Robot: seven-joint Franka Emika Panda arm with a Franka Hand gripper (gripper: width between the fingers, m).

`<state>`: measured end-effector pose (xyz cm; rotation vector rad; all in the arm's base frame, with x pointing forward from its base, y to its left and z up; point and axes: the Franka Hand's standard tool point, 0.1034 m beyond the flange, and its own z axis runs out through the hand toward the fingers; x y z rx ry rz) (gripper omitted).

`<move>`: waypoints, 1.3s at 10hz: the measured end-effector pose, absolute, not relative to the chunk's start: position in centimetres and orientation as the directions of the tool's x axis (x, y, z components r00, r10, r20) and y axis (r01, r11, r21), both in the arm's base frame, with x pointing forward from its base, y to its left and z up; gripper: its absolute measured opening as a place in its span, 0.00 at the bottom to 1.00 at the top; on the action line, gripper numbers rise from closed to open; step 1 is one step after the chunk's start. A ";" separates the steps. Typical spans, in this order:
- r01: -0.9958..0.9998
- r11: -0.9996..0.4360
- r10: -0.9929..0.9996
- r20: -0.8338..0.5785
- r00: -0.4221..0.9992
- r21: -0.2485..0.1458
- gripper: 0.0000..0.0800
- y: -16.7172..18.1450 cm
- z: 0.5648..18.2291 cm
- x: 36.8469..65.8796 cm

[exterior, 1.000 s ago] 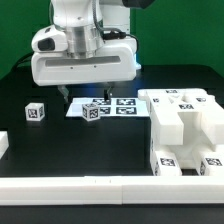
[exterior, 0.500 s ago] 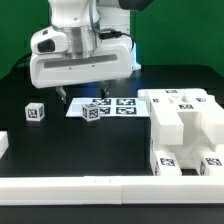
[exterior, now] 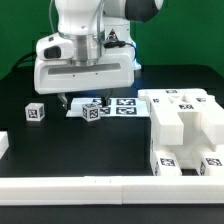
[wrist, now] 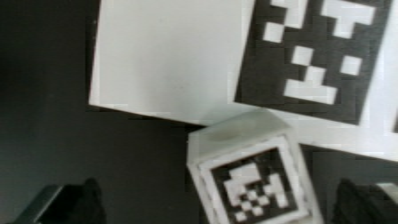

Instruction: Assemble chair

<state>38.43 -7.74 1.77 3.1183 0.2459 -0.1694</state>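
Pick-up step for the chair: the gripper (exterior: 84,100), jaws spread and empty, hovers over a small tagged peg (exterior: 95,112) at the marker board (exterior: 123,105) edge, well apart from the joined white block (exterior: 185,125), so the next move probably calls for lowering and closing on the peg.

The gripper (exterior: 84,101) is seen hanging low over the black table (exterior: 60,150), its fingers (exterior: 64,100) spread apart. A small tagged cube (exterior: 95,111) is found just beside the gripper on the camera side, resting on the marker board (exterior: 124,105); whether it sits between the fingers cannot be told. A second tagged cube (exterior: 36,112) is set apart from the gripper, toward the exterior view's left. The large chair assembly (exterior: 185,130) is placed well apart from the gripper, toward the exterior view's right. A long white rail (exterior: 90,188) is laid far in front of the gripper.
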 end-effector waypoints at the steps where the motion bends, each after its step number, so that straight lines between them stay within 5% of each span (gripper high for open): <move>1: 0.164 -0.986 0.163 -0.109 0.981 0.006 0.81 -7.6 1.4 38.4; 5: 0.170 -0.985 0.167 -0.108 0.980 0.019 0.81 -7.7 0.8 38.3; 8: 0.170 -0.985 0.167 -0.107 0.980 0.019 0.35 -7.7 0.8 38.3; 13: -0.091 -0.995 -0.094 -0.099 0.991 0.031 0.35 -10.7 1.3 39.5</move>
